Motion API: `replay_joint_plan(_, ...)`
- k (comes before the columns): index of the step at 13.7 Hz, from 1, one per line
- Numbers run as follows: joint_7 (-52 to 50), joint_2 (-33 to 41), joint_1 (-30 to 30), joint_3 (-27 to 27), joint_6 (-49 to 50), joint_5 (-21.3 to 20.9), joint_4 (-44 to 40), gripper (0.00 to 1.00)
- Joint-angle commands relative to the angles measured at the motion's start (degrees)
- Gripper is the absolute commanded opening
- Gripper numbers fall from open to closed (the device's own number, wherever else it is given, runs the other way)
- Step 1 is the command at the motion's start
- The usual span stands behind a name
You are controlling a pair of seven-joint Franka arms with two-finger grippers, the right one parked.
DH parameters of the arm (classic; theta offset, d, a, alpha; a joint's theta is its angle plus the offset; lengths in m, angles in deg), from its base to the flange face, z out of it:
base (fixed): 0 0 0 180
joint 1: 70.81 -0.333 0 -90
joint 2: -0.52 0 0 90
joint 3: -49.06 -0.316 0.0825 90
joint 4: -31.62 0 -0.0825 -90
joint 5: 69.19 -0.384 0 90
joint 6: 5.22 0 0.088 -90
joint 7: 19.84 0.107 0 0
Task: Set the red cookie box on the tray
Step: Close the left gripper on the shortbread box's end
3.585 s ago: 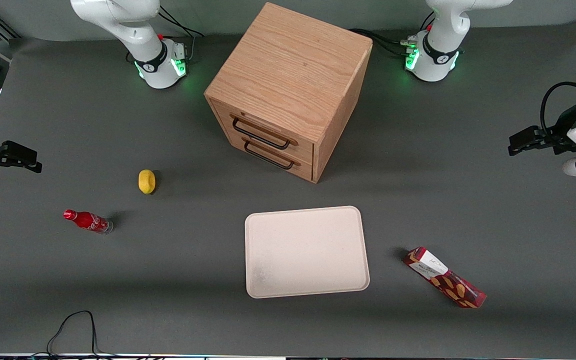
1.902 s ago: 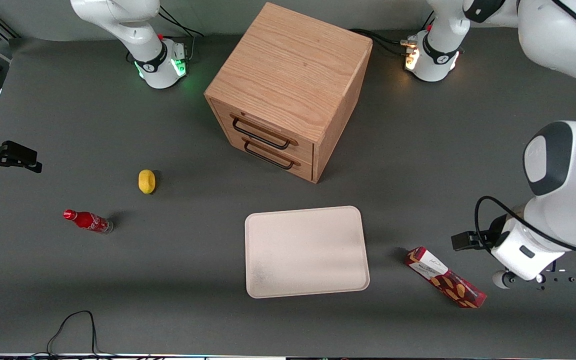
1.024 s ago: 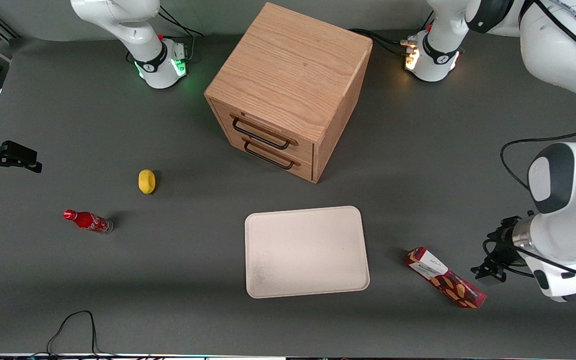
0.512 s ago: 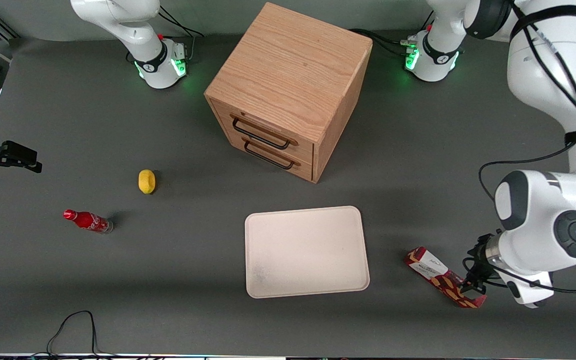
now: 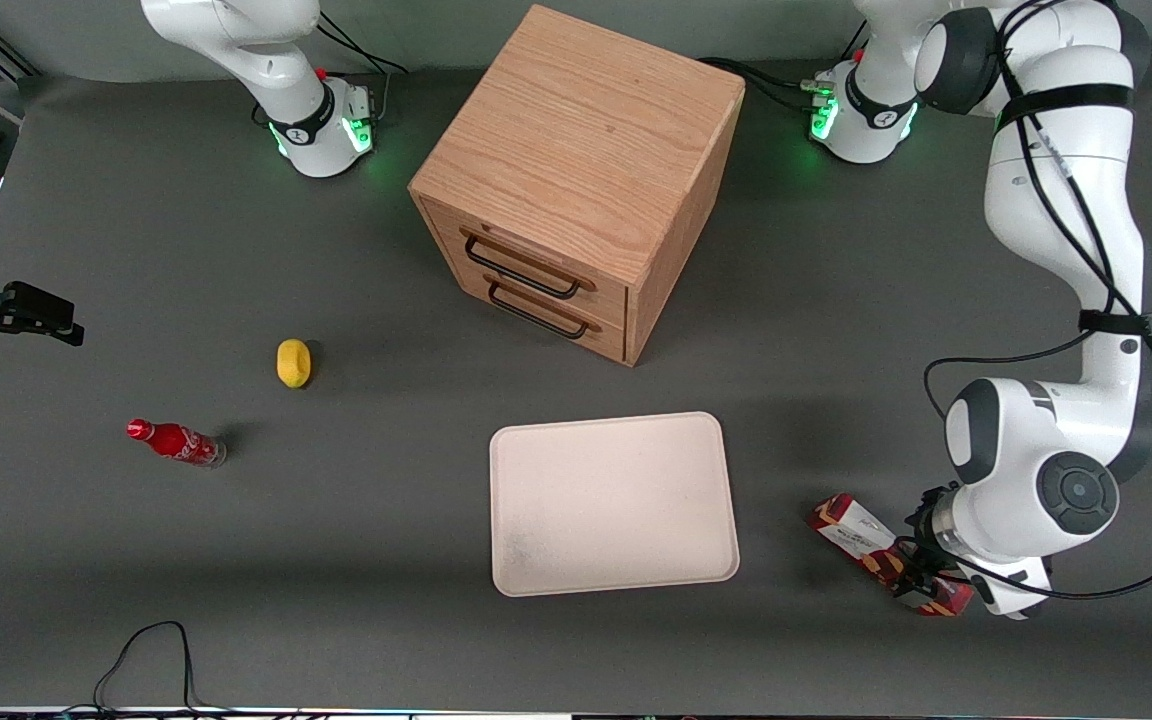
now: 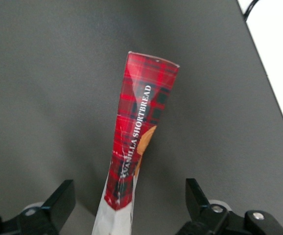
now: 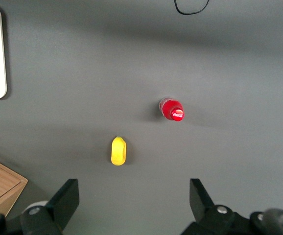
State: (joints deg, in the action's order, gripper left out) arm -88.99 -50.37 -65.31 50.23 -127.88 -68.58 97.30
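The square oak-veneer wooden cabinet with two black-handled drawers [image 5: 576, 180] stands well away from the jaws, farther from the front camera. The flat cream-white rectangular tray [image 5: 614, 503] lies near them, toward the parked arm's end. The long slim dark-red tartan cardboard cookie box [image 6: 137, 137] lies on the table between the jaws. The left arm's gripper [image 6: 129, 208] hangs low over it, spread wide, its black fingers [image 6: 58, 203] clear of both sides, gripping nothing.

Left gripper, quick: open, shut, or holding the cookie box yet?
Left gripper: open, one finger on each side of the red cookie box, not gripping it. The box lies on the table.
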Motion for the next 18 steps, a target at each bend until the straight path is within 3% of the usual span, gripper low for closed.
replay_joint_plan(1, -1.94, -0.43, 0.13, -0.38, -0.91, -0.08, 0.15, 1.00)
replay_joint_plan(3, -1.95, -0.87, 0.13, -0.38, -0.91, -0.17, 0.15, 0.98)
replay_joint_plan(4, -2.03, -0.96, 0.13, -0.38, -1.52, -0.08, 0.15, 0.88)
replay_joint_plan(5, -2.30, -1.04, 0.13, -0.38, -1.96, 0.01, 0.15, 0.65)
replay_joint_plan(7, -2.74, -1.13, 0.13, -0.38, -1.97, 0.01, 0.15, 0.31)
replay_joint_plan(8, -2.74, -1.13, 0.04, -0.38, -2.06, 0.01, 0.15, 0.16)
replay_joint_plan(9, -2.65, -1.13, -0.13, -0.38, -2.06, 0.01, 0.15, 0.07)
replay_joint_plan(11, -2.30, -1.13, -0.40, -0.38, -2.06, -0.08, 0.15, 0.00)
replay_joint_plan(16, -1.86, 0.27, -0.40, -0.38, -0.13, -0.43, -0.64, 0.00)
replay_joint_plan(18, -1.86, 1.59, -0.31, -0.38, 5.38, -0.34, -3.26, 0.00)
